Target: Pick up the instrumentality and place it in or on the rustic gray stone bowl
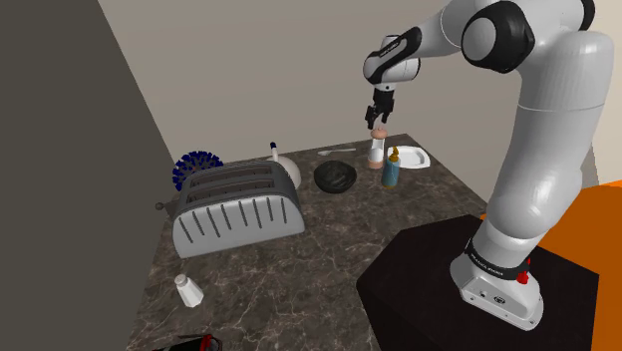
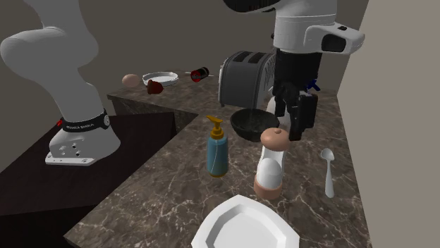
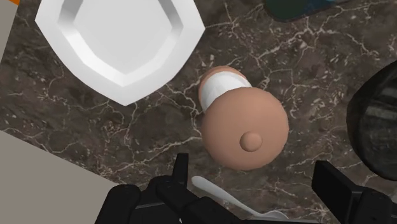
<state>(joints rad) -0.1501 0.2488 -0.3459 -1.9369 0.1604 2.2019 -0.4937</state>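
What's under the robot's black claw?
A tan-and-white grinder stands upright beneath the open gripper. In the wrist view its round top hides most of its body and the counter right below it.

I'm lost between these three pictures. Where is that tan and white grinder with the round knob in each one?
Shoulder view: the grinder stands far back on the counter, right of centre, directly under the end effector.
Second exterior view: near the front, right of centre, beside the blue pump bottle.
Wrist view: seen from above, just ahead of the open end effector.
Shared landmark: the white plate next to it.
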